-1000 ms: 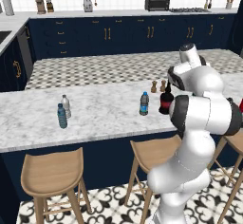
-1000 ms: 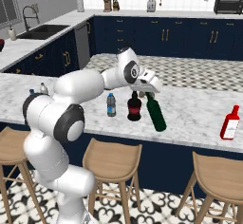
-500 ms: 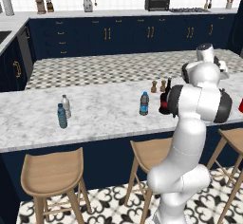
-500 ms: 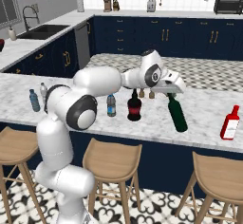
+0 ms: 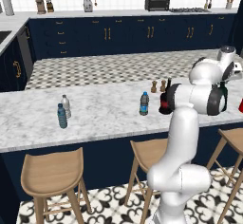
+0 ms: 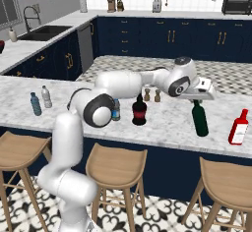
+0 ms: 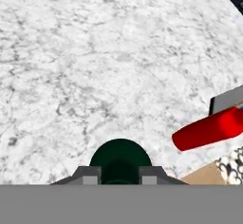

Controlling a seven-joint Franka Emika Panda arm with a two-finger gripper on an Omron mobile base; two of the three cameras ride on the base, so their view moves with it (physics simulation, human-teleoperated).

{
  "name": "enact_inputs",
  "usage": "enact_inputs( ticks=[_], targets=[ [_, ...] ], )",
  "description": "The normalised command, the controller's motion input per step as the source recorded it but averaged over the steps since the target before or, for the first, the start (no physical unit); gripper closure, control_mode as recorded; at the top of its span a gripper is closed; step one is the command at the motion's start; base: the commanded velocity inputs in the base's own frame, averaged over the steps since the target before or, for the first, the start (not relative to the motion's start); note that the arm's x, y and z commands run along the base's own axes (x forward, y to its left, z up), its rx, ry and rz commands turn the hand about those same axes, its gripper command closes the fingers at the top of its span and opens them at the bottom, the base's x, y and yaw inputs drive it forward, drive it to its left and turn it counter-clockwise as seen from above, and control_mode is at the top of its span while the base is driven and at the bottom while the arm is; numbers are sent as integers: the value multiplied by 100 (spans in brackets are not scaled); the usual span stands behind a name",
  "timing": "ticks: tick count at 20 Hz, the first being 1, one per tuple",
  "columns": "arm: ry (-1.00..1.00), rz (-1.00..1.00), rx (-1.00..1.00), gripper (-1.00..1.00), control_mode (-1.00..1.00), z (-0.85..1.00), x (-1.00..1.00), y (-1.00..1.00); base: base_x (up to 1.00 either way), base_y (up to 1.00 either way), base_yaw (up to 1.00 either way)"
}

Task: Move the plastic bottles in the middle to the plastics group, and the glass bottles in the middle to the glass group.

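Green bottle clamped at neck in fingers | upright, base near marble table | red bottle beside, rightward

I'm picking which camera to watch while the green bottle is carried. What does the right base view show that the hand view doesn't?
Right base view alone: the squat blackish red-labelled bottle, two small plastic bottles at the far left, wooden stools.

Hand view alone: the tall dark green bottle from above, between the fingertips.

Both: the gripper shut on that green bottle, the red bottle, the marble counter.
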Motion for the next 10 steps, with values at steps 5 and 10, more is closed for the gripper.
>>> enact_inputs(
  ticks=[5,10],
  targets=[
    [-1,18,14,100,-100,-9,23,-68,0,0,0],
    [0,8,3,100,-100,-5,23,-42,0,0,0]
  ],
)
